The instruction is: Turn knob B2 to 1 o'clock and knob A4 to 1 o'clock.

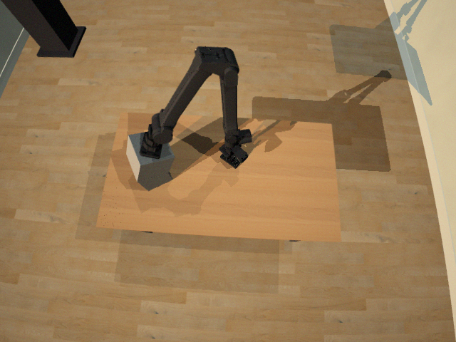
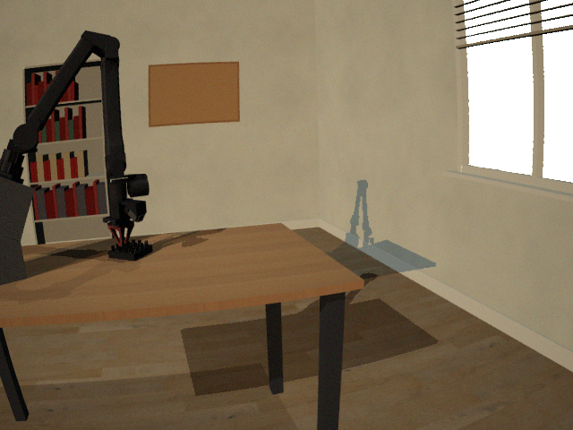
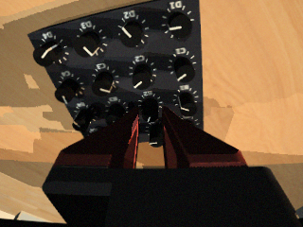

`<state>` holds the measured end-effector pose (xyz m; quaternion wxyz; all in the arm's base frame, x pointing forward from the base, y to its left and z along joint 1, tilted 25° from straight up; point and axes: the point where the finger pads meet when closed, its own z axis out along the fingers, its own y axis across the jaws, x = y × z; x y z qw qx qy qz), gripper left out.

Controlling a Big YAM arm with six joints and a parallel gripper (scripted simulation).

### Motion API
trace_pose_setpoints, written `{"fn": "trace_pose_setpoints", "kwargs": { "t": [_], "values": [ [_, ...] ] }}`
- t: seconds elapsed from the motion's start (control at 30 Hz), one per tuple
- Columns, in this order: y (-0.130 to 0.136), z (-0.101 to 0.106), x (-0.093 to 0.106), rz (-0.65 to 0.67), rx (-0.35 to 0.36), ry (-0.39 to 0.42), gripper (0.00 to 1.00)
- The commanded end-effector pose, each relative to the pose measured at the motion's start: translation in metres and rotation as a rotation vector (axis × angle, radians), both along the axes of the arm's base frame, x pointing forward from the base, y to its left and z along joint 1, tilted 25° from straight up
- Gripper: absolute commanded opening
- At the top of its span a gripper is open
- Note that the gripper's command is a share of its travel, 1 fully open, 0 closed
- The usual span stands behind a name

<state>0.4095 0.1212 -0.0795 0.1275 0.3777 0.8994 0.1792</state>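
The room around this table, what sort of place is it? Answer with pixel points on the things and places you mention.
Probably an office or study: there's a bookshelf (image 2: 104, 152) of books, a corkboard (image 2: 194, 93) on the wall and a window with blinds (image 2: 513, 38).
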Motion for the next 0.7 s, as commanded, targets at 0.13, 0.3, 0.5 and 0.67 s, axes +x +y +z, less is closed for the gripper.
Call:
{"fn": "trace_pose_setpoints", "kwargs": {
  "t": [0.13,0.3,0.5,0.67],
  "values": [
    [0.004,0.001,0.003,-0.008,0.004,-0.006,0.18],
    [0.004,0.001,0.003,-0.008,0.004,-0.006,0.18],
    [0.003,0.006,0.003,-0.009,0.005,-0.011,0.18],
    [0.0,0.012,-0.001,-0.013,0.005,-0.009,0.18]
  ]
}}
